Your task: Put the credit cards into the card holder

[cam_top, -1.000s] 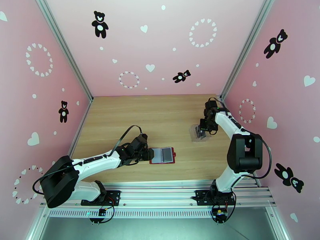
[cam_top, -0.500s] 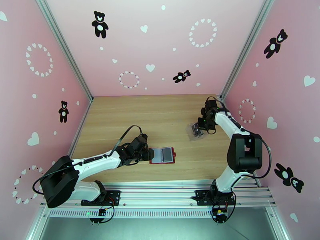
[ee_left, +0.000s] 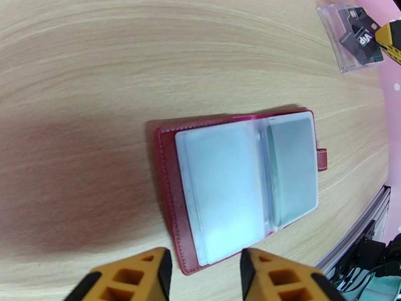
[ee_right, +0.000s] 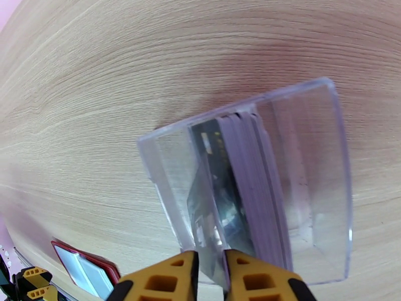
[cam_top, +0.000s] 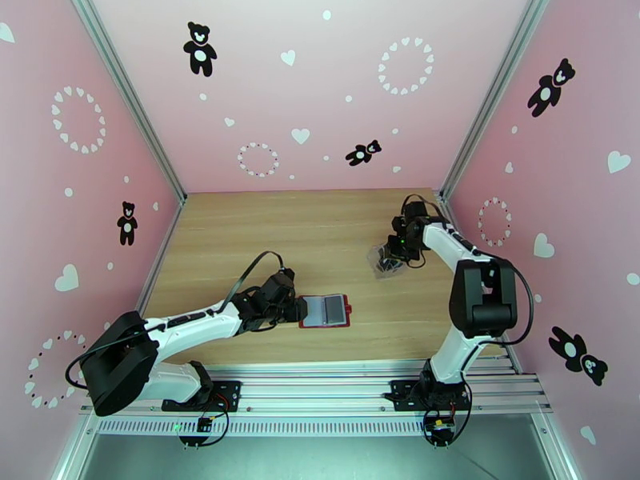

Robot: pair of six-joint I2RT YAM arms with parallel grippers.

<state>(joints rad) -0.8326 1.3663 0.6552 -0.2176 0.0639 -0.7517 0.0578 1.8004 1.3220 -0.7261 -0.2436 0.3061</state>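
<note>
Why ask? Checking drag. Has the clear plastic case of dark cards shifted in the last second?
Yes: the clear plastic case slid left, away from the pink right wall.

The table point(ee_left: 100, 71) is surfaced in pale wood with a fine grain and a matt finish. The card holder point(ee_left: 168, 196) is covered in smooth, dark-red leather-look material with a stitched edge. Its pockets point(ee_left: 220, 191) are made of cloudy, softly shiny plastic. The cards point(ee_right: 250, 186) are kept in a case point(ee_right: 311, 161) of clear, glossy hard plastic. The fingers point(ee_left: 135, 277) of the left gripper point(ee_left: 203, 254) are moulded in matt orange plastic.
</note>
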